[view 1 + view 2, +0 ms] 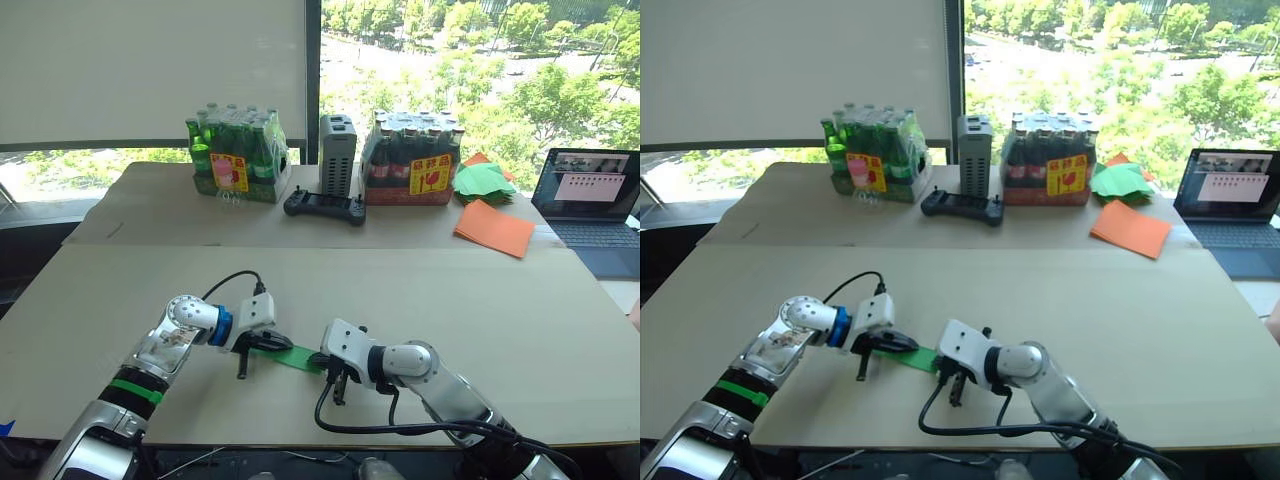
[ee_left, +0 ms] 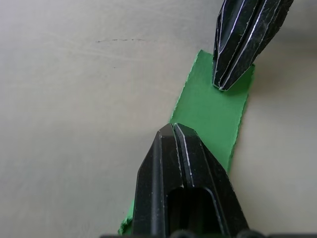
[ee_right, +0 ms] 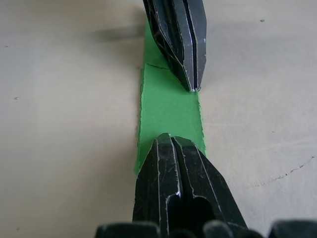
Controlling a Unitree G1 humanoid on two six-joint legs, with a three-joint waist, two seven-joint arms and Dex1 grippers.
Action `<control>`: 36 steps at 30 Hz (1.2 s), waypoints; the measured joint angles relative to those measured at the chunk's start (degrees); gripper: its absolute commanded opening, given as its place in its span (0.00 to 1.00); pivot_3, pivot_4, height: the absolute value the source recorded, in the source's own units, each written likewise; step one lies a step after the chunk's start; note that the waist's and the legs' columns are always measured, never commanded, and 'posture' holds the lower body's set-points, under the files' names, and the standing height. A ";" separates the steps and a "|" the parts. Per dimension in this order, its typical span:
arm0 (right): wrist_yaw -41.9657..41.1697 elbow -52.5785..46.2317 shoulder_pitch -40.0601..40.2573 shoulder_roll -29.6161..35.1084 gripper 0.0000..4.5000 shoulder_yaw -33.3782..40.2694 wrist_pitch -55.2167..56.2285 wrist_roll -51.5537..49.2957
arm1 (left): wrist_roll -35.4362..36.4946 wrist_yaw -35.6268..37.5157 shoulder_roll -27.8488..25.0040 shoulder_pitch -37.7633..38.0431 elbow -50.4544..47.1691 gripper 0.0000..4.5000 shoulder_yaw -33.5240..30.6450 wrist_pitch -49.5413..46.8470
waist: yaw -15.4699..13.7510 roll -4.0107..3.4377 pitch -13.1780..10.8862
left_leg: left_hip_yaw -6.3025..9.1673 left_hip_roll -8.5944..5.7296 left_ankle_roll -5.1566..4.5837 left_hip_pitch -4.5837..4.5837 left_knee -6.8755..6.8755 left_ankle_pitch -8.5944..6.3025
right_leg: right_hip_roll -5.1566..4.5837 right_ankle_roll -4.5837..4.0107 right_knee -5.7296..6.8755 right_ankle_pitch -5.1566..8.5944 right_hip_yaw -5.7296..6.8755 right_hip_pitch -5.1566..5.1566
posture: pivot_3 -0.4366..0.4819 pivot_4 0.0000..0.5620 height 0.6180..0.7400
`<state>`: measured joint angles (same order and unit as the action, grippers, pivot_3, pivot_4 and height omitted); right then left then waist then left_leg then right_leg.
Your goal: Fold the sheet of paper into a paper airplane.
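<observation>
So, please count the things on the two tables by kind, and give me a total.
Green paper airplane: 1
Packs of bottles: 2
Black controller: 1
Grey box: 1
Heap of green papers: 1
Orange sheet: 1
Laptop: 1
Total: 8

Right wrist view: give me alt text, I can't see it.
Two shut black grippers press tip-down on a narrow folded strip of bright green paper lying on a pale tabletop: the right gripper rises in the foreground, the left gripper faces it.
</observation>
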<state>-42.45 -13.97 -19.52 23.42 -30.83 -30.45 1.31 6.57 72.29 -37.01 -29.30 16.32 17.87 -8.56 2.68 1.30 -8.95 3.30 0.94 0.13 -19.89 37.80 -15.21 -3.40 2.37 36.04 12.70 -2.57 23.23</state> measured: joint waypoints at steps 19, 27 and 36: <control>-0.31 0.11 -0.44 0.00 0.00 -0.38 0.00 0.14 | 0.09 -1.67 -5.18 3.48 1.16 0.00 -4.82 1.26 | 1.24 -0.05 0.04 | -0.01 0.09 0.00 0.17 -0.11 0.00 | 0.06 -0.09 0.04 0.08 -0.01 -0.03 | 0.48 0.27 1.00; -1.06 0.59 -0.97 -0.01 0.00 -0.35 0.01 0.14 | -0.04 -2.62 -5.96 3.69 2.27 0.00 -6.03 1.83 | 1.24 -0.08 0.05 | -0.01 0.09 0.00 0.20 -0.15 0.00 | 0.05 -0.09 0.04 0.10 -0.01 -0.04 | 0.48 0.27 1.00; -1.41 -1.05 -0.09 -0.55 0.00 2.68 -0.05 -2.74 | 4.36 -4.34 -5.82 5.94 -0.60 0.00 -11.58 -5.07 | 1.13 0.07 -0.17 | 0.01 0.09 0.03 -0.63 -0.06 0.02 | 0.06 -0.10 0.24 0.07 -0.02 0.86 | 0.48 0.27 1.00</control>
<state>-43.86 -15.02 -19.60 22.87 -28.15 -30.50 -1.43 10.93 67.95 -42.83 -23.35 15.72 6.29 -13.63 3.81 1.36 -9.12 3.31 1.03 0.16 -20.53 37.74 -15.18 -3.34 2.28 36.28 12.77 -2.59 24.08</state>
